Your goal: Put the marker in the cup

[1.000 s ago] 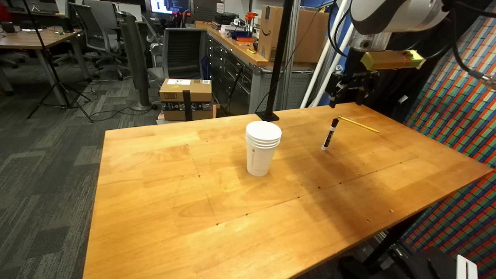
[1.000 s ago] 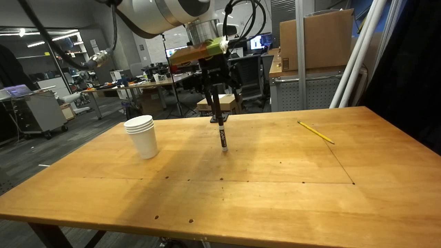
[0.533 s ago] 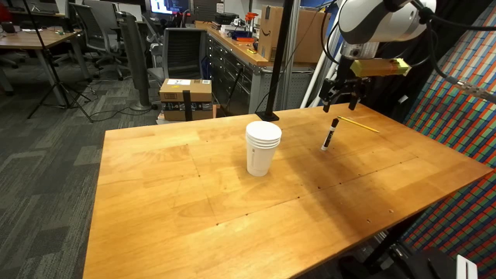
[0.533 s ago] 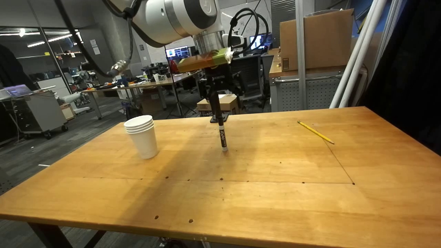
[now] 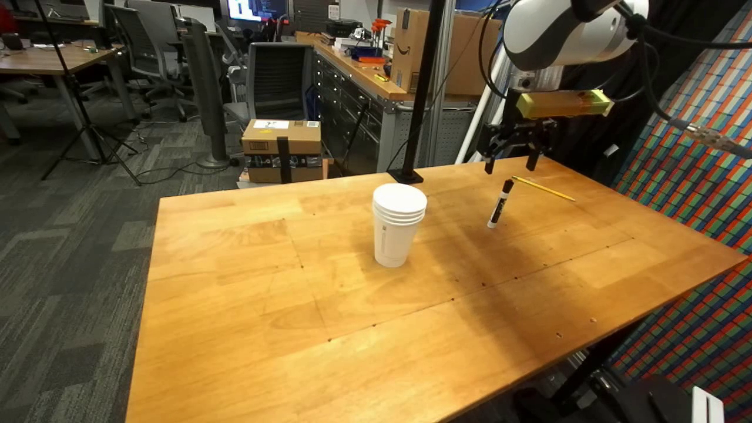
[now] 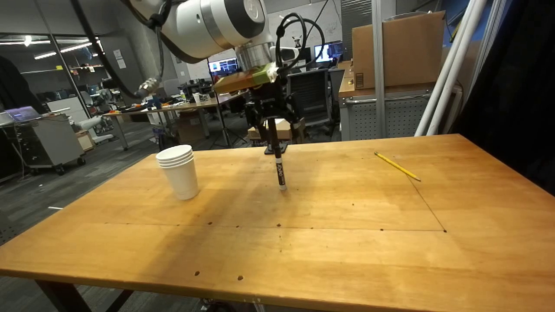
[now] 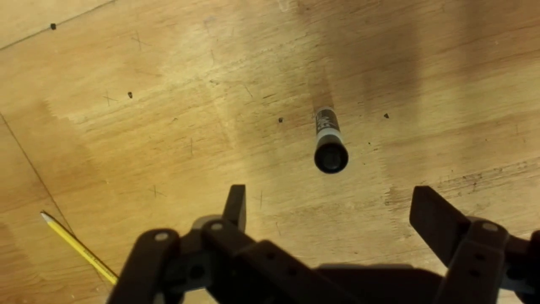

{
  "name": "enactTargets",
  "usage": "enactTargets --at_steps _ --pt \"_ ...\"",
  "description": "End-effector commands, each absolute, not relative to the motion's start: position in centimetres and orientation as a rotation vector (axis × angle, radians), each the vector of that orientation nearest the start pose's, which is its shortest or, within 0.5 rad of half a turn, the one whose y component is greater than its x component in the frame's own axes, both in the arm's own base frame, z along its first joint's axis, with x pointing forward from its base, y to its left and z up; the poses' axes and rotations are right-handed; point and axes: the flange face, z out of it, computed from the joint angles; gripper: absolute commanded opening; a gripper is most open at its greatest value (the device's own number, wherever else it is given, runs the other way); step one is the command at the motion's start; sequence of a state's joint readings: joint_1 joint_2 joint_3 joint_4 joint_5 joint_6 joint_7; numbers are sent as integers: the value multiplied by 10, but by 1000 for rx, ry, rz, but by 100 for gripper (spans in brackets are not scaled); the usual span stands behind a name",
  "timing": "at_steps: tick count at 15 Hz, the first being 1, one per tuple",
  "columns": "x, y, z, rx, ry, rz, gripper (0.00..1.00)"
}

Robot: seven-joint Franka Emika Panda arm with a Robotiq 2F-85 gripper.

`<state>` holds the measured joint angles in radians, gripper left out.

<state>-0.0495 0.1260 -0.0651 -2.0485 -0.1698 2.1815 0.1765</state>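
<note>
The marker (image 5: 499,204) stands upright on the table, black with a white band and white lower end. It also shows in an exterior view (image 6: 280,171) and in the wrist view (image 7: 330,143), its black cap facing the camera. The cup is a stack of several nested white paper cups (image 5: 396,229), upright on the table; it shows in both exterior views (image 6: 180,175) and is out of the wrist view. My gripper (image 7: 329,186) is open and empty. It hangs above the marker in both exterior views (image 5: 510,165). In the wrist view the marker is beyond the fingertips, roughly midway between them sideways.
A yellow pencil (image 5: 543,188) lies on the wooden table (image 5: 264,317) near the marker, and shows at the lower left of the wrist view (image 7: 80,249). A black post (image 5: 418,106) with a square base stands at the table's back edge. Cardboard boxes stand beyond the table.
In an exterior view my gripper has moved left and slightly down, closer above the marker's cap. It stays open. The marker, cups and pencil have not moved.
</note>
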Motion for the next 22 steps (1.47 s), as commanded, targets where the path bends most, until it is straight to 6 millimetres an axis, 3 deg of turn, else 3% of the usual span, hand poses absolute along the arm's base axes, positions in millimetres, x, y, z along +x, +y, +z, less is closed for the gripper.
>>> enactTargets --at_steps 1,13,22 --pt "565 -60 385 -3284 374 15 100" --pt "552 -67 358 -3237 353 71 100" --pt "558 -73 358 -3232 280 1 100"
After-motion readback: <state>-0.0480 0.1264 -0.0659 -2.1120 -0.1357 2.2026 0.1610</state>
